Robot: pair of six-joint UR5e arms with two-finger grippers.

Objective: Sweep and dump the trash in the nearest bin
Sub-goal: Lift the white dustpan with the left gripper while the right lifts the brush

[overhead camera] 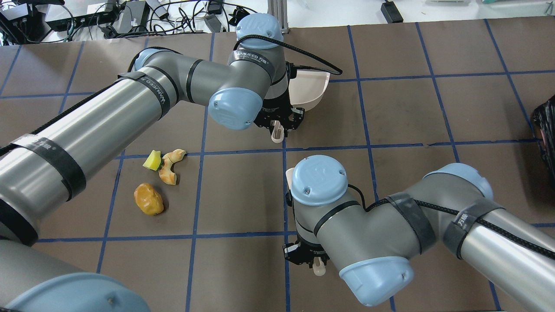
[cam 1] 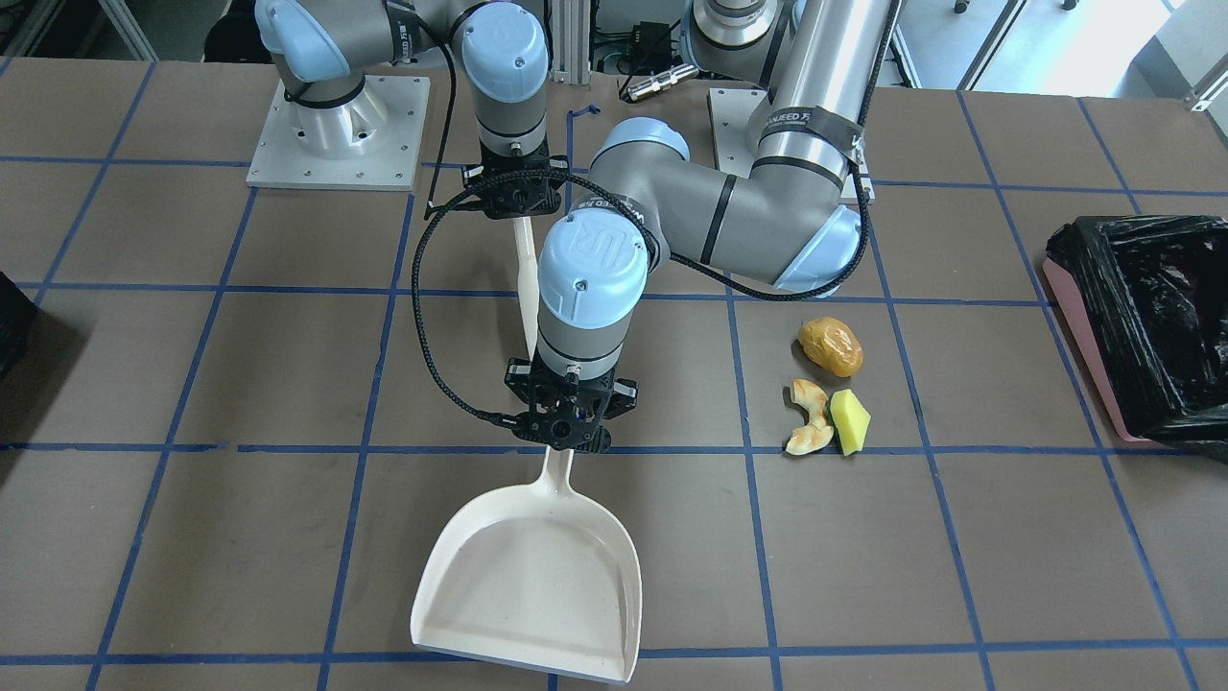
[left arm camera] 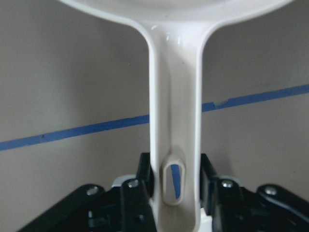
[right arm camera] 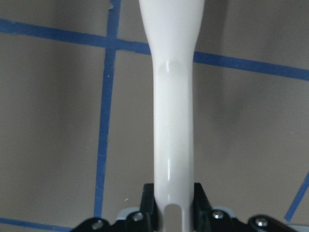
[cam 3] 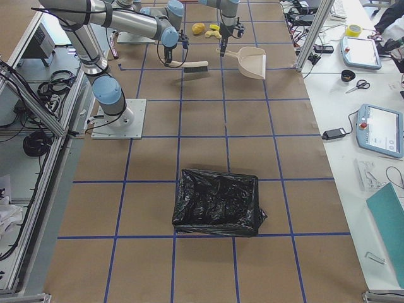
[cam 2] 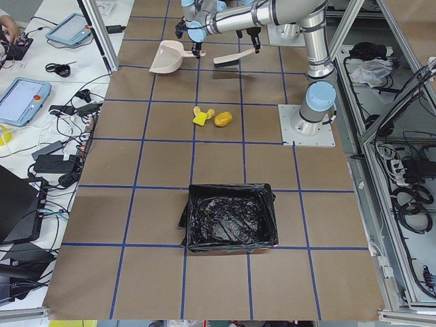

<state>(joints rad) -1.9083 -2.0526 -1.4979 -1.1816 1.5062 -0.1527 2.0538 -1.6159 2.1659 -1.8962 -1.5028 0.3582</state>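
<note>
The trash lies together on the table: a brown-orange lump (cam 1: pixel 831 345) (overhead camera: pixel 148 199), a curved tan peel (cam 1: pixel 809 417) (overhead camera: pixel 170 167) and a yellow-green wedge (cam 1: pixel 849 420) (overhead camera: pixel 152 160). My left gripper (cam 1: pixel 566 437) (overhead camera: pixel 278 129) (left arm camera: pixel 176 186) is shut on the handle of a cream dustpan (cam 1: pixel 532 576) (overhead camera: pixel 308 86), to the side of the trash. My right gripper (cam 1: pixel 516 203) (overhead camera: pixel 314 262) (right arm camera: pixel 174 205) is shut on a white brush handle (cam 1: pixel 526 278) (right arm camera: pixel 174 96). The pink bin with a black bag (cam 1: pixel 1142 317) (cam 2: pixel 228 218) stands beyond the trash at the table's left end.
A second black-lined bin (cam 3: pixel 218 202) (overhead camera: pixel 547 130) stands at the table's other end. Both arm bases (cam 1: pixel 336 125) sit at the robot's side of the table. Blue tape lines grid the brown tabletop (cam 1: pixel 192 537).
</note>
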